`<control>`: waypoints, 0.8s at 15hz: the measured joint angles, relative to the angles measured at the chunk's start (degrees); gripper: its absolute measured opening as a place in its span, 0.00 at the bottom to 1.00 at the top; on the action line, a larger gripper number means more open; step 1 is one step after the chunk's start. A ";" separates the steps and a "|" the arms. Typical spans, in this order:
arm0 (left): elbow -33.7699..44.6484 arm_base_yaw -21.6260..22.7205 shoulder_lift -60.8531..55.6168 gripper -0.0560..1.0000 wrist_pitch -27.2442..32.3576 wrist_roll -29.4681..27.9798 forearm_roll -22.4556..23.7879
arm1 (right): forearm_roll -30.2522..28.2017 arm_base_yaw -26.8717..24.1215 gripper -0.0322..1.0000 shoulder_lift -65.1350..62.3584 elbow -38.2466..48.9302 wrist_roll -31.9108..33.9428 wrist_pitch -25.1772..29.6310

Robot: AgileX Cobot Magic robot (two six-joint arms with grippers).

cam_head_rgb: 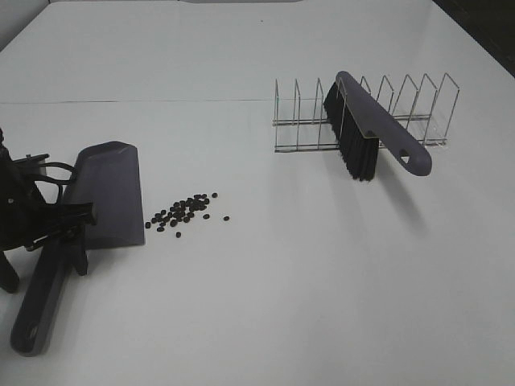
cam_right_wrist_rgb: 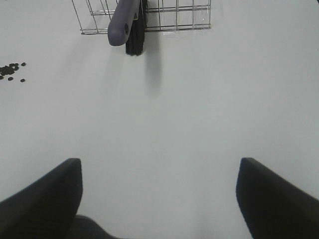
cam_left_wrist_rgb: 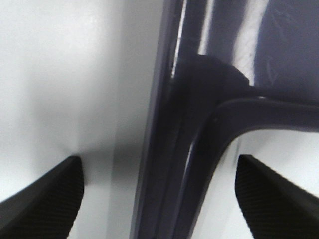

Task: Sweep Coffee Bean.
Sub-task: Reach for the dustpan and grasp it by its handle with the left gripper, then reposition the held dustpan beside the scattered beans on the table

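Note:
The coffee beans [cam_head_rgb: 185, 211] lie in a loose cluster on the white table, just right of the purple-grey dustpan [cam_head_rgb: 109, 193]. The dustpan's handle [cam_head_rgb: 39, 310] points toward the front edge. My left gripper [cam_head_rgb: 72, 233] is open and low over the spot where the handle meets the pan; in the left wrist view [cam_left_wrist_rgb: 159, 199] its fingers [cam_left_wrist_rgb: 45, 199] straddle the handle [cam_left_wrist_rgb: 199, 149] without touching it. The purple-grey brush [cam_head_rgb: 374, 129] with black bristles leans in a wire rack [cam_head_rgb: 418, 108]. My right gripper [cam_right_wrist_rgb: 159, 199] is open and empty above bare table, well short of the brush [cam_right_wrist_rgb: 124, 20]; it is outside the exterior view.
The wire rack [cam_right_wrist_rgb: 169, 20] stands at the back right with several slots. A few beans [cam_right_wrist_rgb: 11, 71] show at the edge of the right wrist view. A seam [cam_head_rgb: 121, 101] runs across the table behind the dustpan.

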 joint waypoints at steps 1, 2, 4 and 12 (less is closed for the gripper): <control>-0.06 0.00 0.23 0.77 0.17 0.00 0.23 | 0.00 0.00 0.80 0.00 0.00 0.00 0.00; -0.29 0.00 0.46 0.74 0.52 -0.29 1.03 | 0.00 0.00 0.80 0.00 0.00 0.00 0.00; -0.34 -0.11 0.80 0.57 0.57 -0.34 3.78 | 0.00 0.00 0.80 0.00 0.00 0.00 0.00; -0.40 -0.40 0.74 0.37 -2.64 -0.11 10.43 | 0.00 0.00 0.78 0.00 0.00 0.00 0.00</control>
